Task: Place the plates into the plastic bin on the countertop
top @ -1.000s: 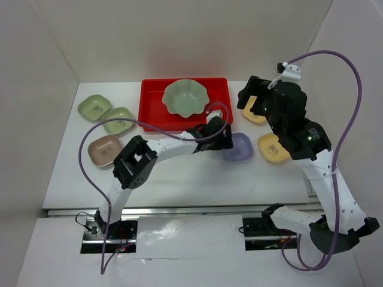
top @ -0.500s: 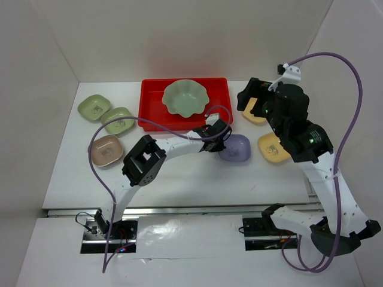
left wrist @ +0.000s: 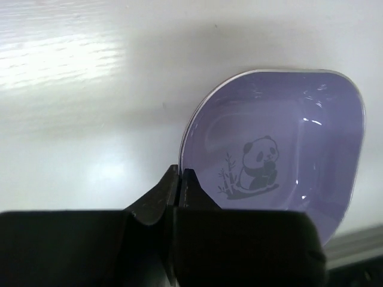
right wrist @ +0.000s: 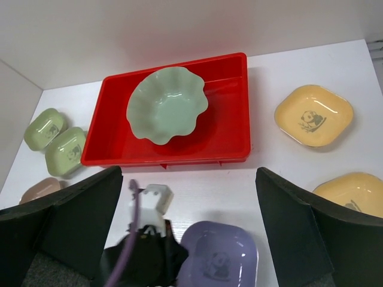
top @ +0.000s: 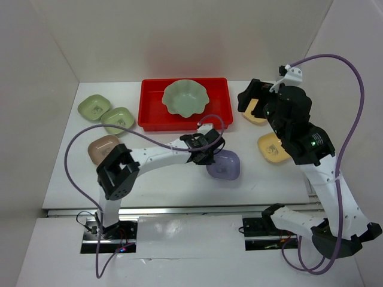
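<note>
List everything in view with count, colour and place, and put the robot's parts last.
countertop: one, white, walled on three sides
plastic bin: one, red, back centre of the countertop
large scalloped dish: one, pale green, inside the plastic bin
small green dishes: two, pale green, side by side left of the bin
tan dish: one, pinkish tan, near left
yellow dishes: two, yellow-orange, right of the bin, the farther one partly under the right arm
lavender dish: one, lavender with panda print, in front of the bin
cables: two, purple, one per arm
left gripper: one, black, shut on the lavender dish's rim
right gripper: one, black, open, holding nothing
</note>
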Available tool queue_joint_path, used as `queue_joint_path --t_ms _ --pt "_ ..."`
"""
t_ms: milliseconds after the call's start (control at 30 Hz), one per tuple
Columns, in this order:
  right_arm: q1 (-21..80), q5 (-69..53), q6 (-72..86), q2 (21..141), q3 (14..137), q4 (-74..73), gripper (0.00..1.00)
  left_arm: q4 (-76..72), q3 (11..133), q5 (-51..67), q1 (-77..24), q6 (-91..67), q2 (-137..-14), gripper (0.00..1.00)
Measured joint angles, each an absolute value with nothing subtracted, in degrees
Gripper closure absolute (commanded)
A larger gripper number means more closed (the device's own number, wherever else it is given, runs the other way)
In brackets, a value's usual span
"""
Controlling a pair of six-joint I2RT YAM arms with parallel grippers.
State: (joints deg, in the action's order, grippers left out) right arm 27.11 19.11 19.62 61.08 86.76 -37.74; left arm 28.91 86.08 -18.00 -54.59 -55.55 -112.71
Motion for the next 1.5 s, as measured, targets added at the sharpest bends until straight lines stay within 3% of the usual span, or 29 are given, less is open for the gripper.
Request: queue_joint_path --t_ms 167,367,700,1067,1167,1300,1367,1400,1433,1500 --pt "27.1 18.6 19.7 59.5 86.1 -36.1 0.01 35.5 88.8 -18.6 -52.1 -52.9 -103.3 1.00" --pt "27.1 18.6 20.1 57.3 85.4 -34.6 0.01 37.4 101.0 -19.2 -37.4 -48.2 -103.3 1.00" --pt "26.9 17.8 20.1 56.9 82.7 -33.1 0.01 34.2 131.3 -13.9 -23.2 -39.2 -127.0 1.00" --pt "26.7 14.4 20.6 56.0 79.0 -32.2 0.01 28.1 128.2 -8.6 -16.3 -35.7 -133.5 1.00" --pt "26.7 14.2 20.6 54.4 77.8 -32.2 0.01 26.2 129.2 -8.4 -15.6 -34.8 -133.9 0.82" --pt "26.7 14.2 20.6 53.0 77.6 -32.1 0.01 24.1 130.5 -7.7 -15.9 -34.3 -135.3 0.74" --pt "26.7 14.2 20.7 52.8 77.6 -32.1 0.01 23.9 130.5 -7.5 -16.1 -34.2 -136.0 0.63" --pt "26.7 14.2 20.7 52.9 77.6 -32.1 0.01 23.8 130.5 -7.4 -16.2 -34.0 -136.4 0.47" --pt "26.7 14.2 20.7 52.9 77.6 -32.1 0.01 23.8 130.4 -7.4 -16.2 -33.9 -136.8 0.38" --pt "26.7 14.2 20.7 53.3 77.6 -32.1 0.01 23.8 130.0 -7.2 -16.4 -34.1 -137.1 0.35"
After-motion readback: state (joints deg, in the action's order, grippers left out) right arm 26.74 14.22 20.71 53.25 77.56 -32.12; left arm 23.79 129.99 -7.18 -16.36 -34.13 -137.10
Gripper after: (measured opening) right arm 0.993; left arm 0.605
